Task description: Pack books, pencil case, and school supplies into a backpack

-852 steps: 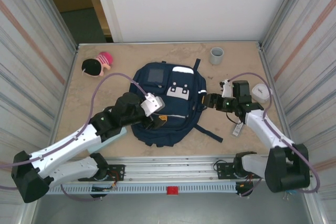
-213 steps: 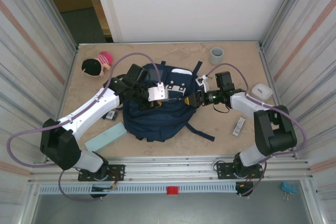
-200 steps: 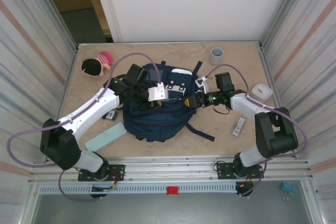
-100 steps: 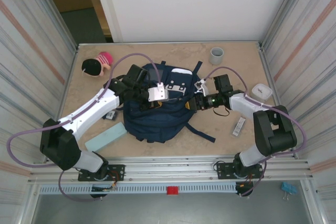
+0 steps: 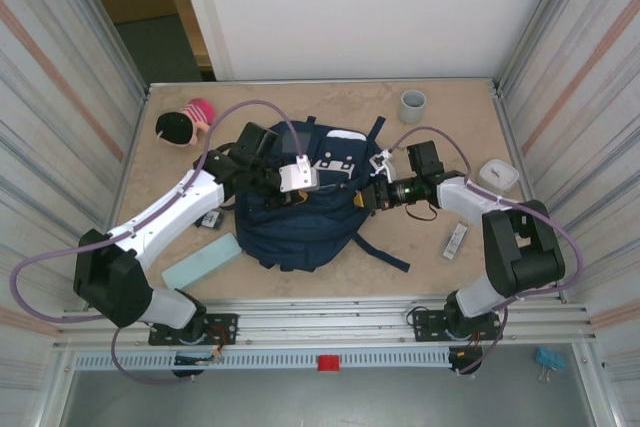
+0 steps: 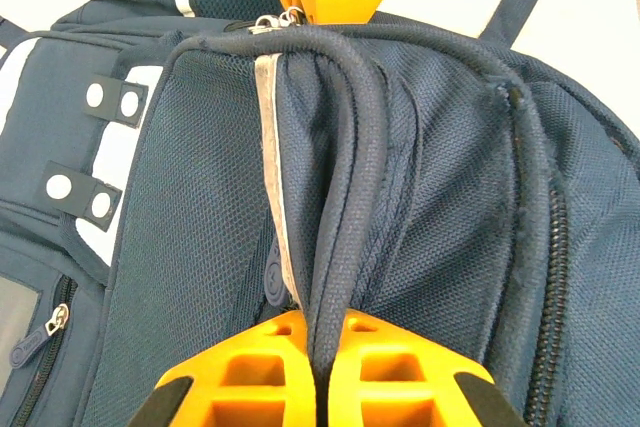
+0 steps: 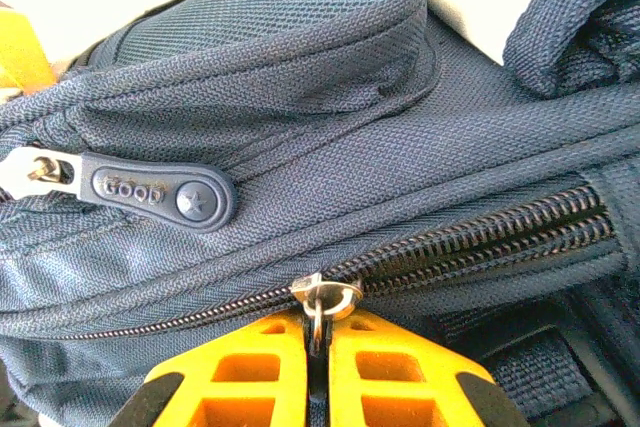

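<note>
The backpack (image 5: 300,239) is lying flat in the middle of the counter (image 5: 440,137), its white patches facing up and its dark straps trailing toward the near right. Both arms are reaching in over it from either side.

The left gripper (image 5: 292,197) is sitting on the backpack's middle. In the left wrist view its orange fingers (image 6: 250,372) are pressed together on a raised, piped fold of the backpack (image 6: 430,157), with a pale stripe running up just left of that fold. The right gripper's orange finger is showing at the top edge there, beside a metal zipper pull (image 6: 290,17).

The right gripper (image 5: 365,197) is meeting the backpack at its right side. In the right wrist view its fingers (image 7: 250,372) are squeezed shut on the small metal ring of a zipper slider (image 7: 325,292), on a dark zipper running across the backpack (image 7: 300,67). Above it, a navy rubber tab (image 7: 160,194) is lying flat on the fabric.

The pencil case (image 5: 200,260) is lying on the counter near the backpack's near-left corner, apart from it. A white supply piece (image 5: 455,241) is lying to the right, near the right arm. A white box (image 5: 498,173) is sitting by the right wall, a grey cup (image 5: 412,104) at the far edge, and a doll (image 5: 185,122) at the far left.
</note>
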